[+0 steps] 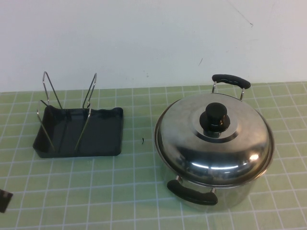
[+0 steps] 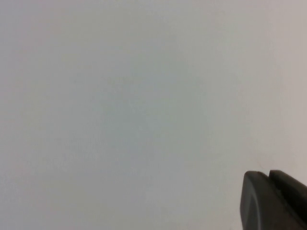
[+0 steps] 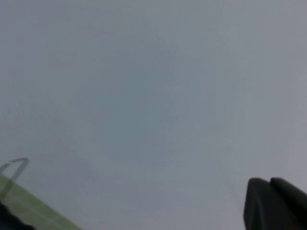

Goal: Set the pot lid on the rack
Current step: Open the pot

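The pot lid [image 1: 214, 139], shiny domed steel with a black knob [image 1: 215, 117], sits closed on the steel pot [image 1: 225, 194] at the right of the green mat. The rack [image 1: 79, 129], a dark tray with upright wire loops [image 1: 88, 91], stands at the left. My left gripper [image 2: 268, 175] faces the blank wall, its fingers together and empty; only a dark tip of it [image 1: 4, 200] shows at the high view's lower left edge. My right gripper [image 3: 269, 182] is out of the high view, also fingers together and empty; its wrist view catches a wire loop [image 3: 14, 167].
The pot has two black handles, one at the back [image 1: 231, 80] and one at the front [image 1: 192, 192]. A green checked mat [image 1: 139, 191] covers the table up to a white wall [image 1: 144, 38]. A small dark speck [image 1: 143, 140] lies between rack and pot.
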